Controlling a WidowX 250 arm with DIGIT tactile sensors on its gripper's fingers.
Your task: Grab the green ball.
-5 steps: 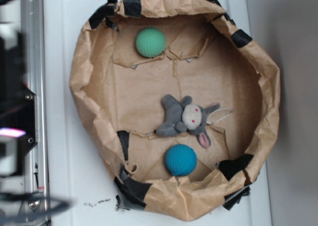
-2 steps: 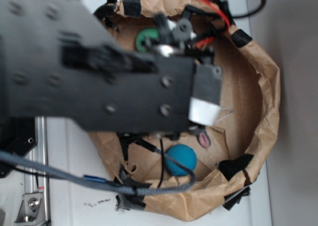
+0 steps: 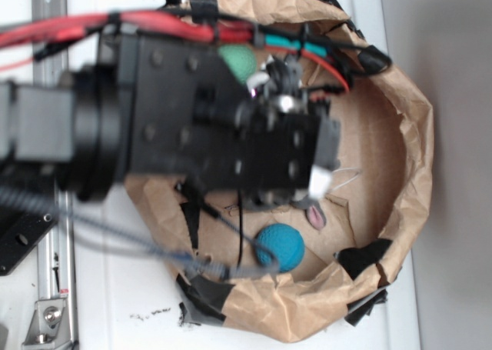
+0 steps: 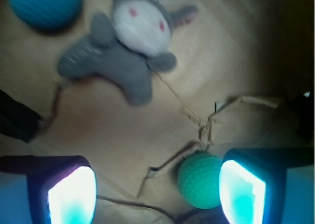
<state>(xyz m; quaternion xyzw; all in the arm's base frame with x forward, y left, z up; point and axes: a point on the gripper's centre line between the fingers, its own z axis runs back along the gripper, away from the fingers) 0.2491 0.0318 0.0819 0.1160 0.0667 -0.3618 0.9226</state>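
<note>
The green ball (image 4: 200, 180) is mint-green and dimpled. It lies on the brown paper floor between my fingers, close against the right finger (image 4: 243, 192). My gripper (image 4: 157, 194) is open, with a wide gap from the ball to the left finger (image 4: 71, 197). From the exterior view a good part of the green ball (image 3: 240, 59) shows above the black arm, and the arm hides the fingers there.
A grey plush bunny (image 4: 130, 51) lies ahead of the gripper, and a blue-teal ball (image 4: 45, 6) sits beyond it (image 3: 280, 247). A crumpled brown paper wall (image 3: 411, 158) with black tape patches rings the floor.
The arm has swung in over the paper ring from the left and now covers most of the bunny and part of the green ball. The balls and bunny have not moved.
</note>
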